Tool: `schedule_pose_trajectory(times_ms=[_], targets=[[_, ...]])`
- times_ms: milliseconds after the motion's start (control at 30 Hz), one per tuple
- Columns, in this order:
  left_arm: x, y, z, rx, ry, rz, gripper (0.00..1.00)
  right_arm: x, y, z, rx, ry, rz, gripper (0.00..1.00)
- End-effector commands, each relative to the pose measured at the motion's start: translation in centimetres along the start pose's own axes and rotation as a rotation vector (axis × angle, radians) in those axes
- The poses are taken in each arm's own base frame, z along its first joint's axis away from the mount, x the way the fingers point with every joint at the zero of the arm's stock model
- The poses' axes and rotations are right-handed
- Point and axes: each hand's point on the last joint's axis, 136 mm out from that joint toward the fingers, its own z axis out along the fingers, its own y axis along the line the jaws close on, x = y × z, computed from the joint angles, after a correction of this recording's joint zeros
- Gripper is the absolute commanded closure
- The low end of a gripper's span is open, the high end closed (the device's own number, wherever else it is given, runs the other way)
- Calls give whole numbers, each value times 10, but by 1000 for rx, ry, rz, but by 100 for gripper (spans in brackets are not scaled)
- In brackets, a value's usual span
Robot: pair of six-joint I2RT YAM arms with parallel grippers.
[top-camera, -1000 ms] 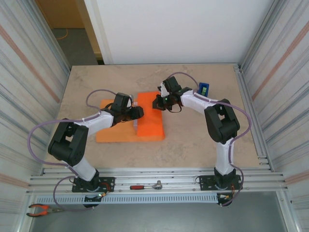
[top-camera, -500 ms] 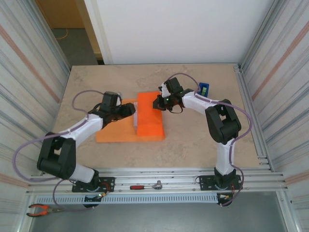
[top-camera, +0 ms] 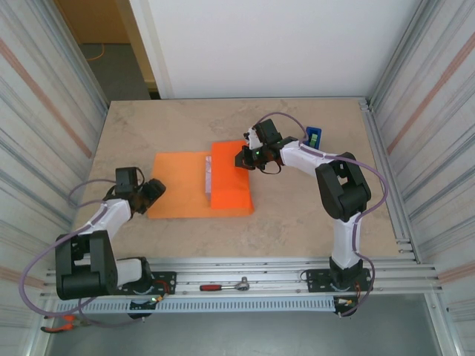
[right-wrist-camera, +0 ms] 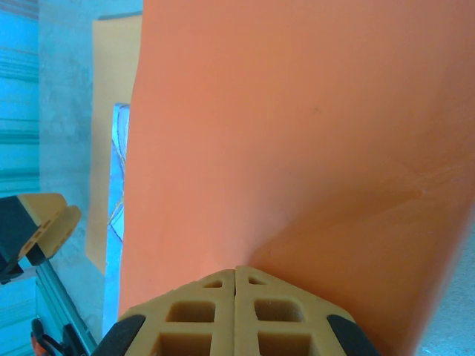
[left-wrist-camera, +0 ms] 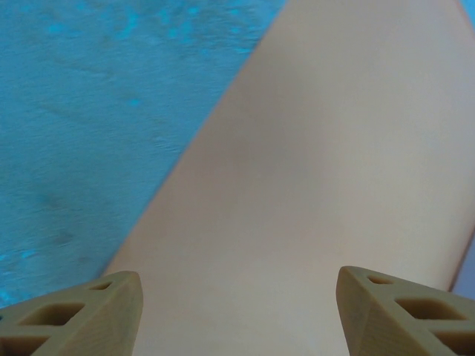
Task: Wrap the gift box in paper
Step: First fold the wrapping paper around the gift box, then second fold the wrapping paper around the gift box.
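The orange paper (top-camera: 178, 196) lies flat on the table, and its right part is folded up and over the gift box (top-camera: 208, 178). Of the box I see just a pale strip beside the fold. My right gripper (top-camera: 241, 158) is shut, its tips pressed together on top of the folded flap (right-wrist-camera: 297, 133), near the flap's far right edge. My left gripper (top-camera: 152, 191) hovers at the sheet's left edge. In the left wrist view its jaws (left-wrist-camera: 237, 319) stand open over bare paper (left-wrist-camera: 312, 170), holding nothing.
A blue tape dispenser (top-camera: 313, 136) stands behind my right arm. A red-handled ratchet (top-camera: 226, 285) lies on the front rail, and pliers (top-camera: 63, 321) lie at the bottom left. Striped curtains close in both sides of the stone tabletop (top-camera: 297, 215).
My left arm has drawn back from beside the box, leftward to the paper's left edge, and its jaws have widened. The right gripper has stayed pressed on the flap.
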Motion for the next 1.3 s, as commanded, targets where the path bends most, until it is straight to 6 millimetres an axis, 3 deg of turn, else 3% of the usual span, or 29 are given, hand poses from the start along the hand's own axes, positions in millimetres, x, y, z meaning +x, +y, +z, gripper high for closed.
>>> schedule_pose_trajectory(times_ms=[0, 300, 533, 767, 967, 1267], targets=[[0, 11, -2, -42, -12, -26, 29, 28, -41, 14, 114, 77, 45, 100], [4, 35, -4, -144, -38, -49, 27, 27, -40, 14, 110, 76, 46, 100], [6, 35, 0, -140, -18, -34, 25, 28, -40, 15, 111, 79, 44, 100], [16, -1, 17, 41, 97, 35, 27, 29, -39, 16, 110, 80, 44, 100], [19, -36, 7, 138, 66, 133, 27, 29, -39, 16, 112, 80, 44, 100], [8, -52, 13, 169, 44, 174, 26, 29, -39, 16, 112, 83, 45, 100]])
